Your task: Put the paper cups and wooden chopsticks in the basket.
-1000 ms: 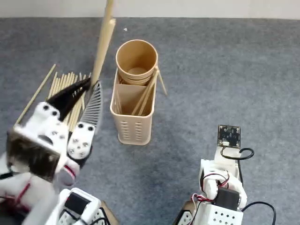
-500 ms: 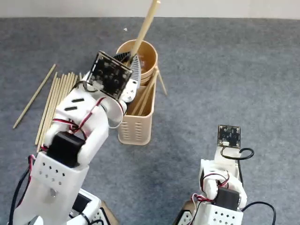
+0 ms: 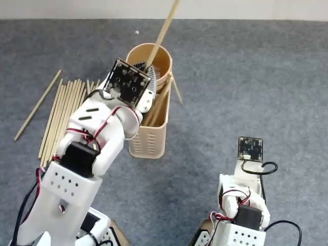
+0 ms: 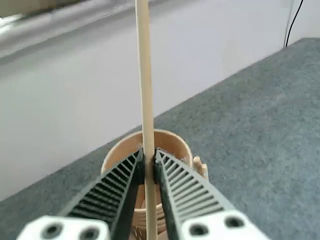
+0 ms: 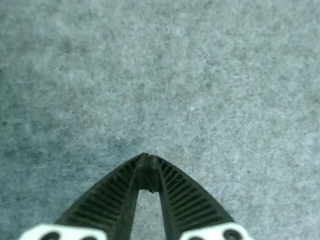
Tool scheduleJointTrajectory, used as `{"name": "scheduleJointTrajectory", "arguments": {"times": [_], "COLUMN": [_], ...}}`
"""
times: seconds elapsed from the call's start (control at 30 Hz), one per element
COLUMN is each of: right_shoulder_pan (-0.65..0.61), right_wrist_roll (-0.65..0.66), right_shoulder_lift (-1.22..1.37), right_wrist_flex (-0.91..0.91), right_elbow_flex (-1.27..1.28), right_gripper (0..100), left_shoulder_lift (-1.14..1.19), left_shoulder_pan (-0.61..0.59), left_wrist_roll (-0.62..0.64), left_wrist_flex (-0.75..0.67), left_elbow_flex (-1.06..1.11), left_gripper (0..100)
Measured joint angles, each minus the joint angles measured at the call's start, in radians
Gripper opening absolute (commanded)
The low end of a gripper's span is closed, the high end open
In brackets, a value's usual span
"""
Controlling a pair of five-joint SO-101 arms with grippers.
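My left gripper (image 3: 145, 69) (image 4: 148, 152) is shut on one wooden chopstick (image 3: 163, 32) (image 4: 144, 85), held upright and slanting over the basket. Under it stands the beige slotted basket (image 3: 146, 137), with stacked paper cups (image 3: 163, 57) (image 4: 172, 145) in its far compartment and a few chopsticks (image 3: 160, 102) leaning in the near one. Several more chopsticks (image 3: 59, 113) lie in a loose bundle on the grey carpet left of the basket. My right gripper (image 5: 148, 172) is shut with nothing in it, low over bare carpet near the front right.
The left arm's white body (image 3: 87, 154) covers the carpet left of and in front of the basket. The right arm (image 3: 243, 205) is folded at the front right. A pale wall runs along the far edge.
The left arm swung from the chopstick bundle over to the basket, carrying one chopstick. In the last half second it shifted slightly right and lower over the cups. The right arm stayed still.
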Motion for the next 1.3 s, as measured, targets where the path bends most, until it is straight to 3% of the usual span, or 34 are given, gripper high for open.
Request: {"name": "scheduleJointTrajectory", "arguments": {"times": [0.2,0.37,0.57,0.8,0.93,1.13,1.3], "right_shoulder_pan": [0.000,0.000,0.000,0.000,0.000,0.000,0.000], "right_wrist_roll": [0.000,0.000,0.000,0.000,0.000,0.000,0.000], "right_shoulder_lift": [0.000,0.000,0.000,0.000,0.000,0.000,0.000], "right_wrist_flex": [0.000,0.000,0.000,0.000,0.000,0.000,0.000], "right_elbow_flex": [0.000,0.000,0.000,0.000,0.000,0.000,0.000], "right_gripper": [0.5,0.5,0.5,0.5,0.5,0.5,0.5], "left_shoulder_lift": [0.000,0.000,-0.041,-0.137,-0.164,-0.138,0.020], "left_shoulder_pan": [0.002,0.002,0.000,-0.043,-0.222,-0.614,-0.695], "left_wrist_roll": [0.000,0.000,0.086,0.098,0.101,0.157,0.040], "left_wrist_flex": [0.052,0.083,0.124,0.184,0.235,0.288,0.292], "left_elbow_flex": [-0.005,0.005,0.005,0.005,0.005,0.083,0.249], "left_gripper": [1,12,13,13,13,13,13]}}
